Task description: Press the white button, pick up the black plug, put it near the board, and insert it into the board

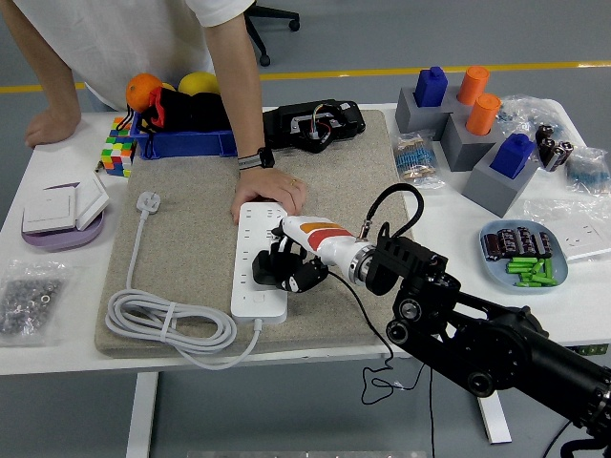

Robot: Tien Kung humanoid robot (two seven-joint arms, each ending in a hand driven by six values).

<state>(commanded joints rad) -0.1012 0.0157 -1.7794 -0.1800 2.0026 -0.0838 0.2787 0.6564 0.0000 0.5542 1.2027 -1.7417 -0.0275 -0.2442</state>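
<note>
Misalignment is the chief risk to be judged at this point. The black five-fingered right hand (pixel 289 267) is held over the middle of the long white power strip (pixel 258 260), its fingers curled around what appears to be the black plug (pixel 286 270), although the plug is largely hidden among equally dark fingers and its pins cannot be made out. A thin black cord (pixel 368 329) is seen trailing from the hand over the near edge of the grey felt mat (pixel 191 239) and off the white table (pixel 57 324).

If the plug is pressed down while its pins are off the socket holes, it could skid across the strip's face or be twisted in the grasp. The strip could also be pushed sideways on the mat; this is partly guarded against by a person's hand (pixel 270 191), which is laid on the strip's far end, just beside the robot's fingers. That closeness is itself a hazard, since a slip toward the far edge could bring the robot's hand against the person's. The trailing cord could also be snagged on the forearm. Whether the white button has been pressed cannot be told. The left arm is not seen.
</note>
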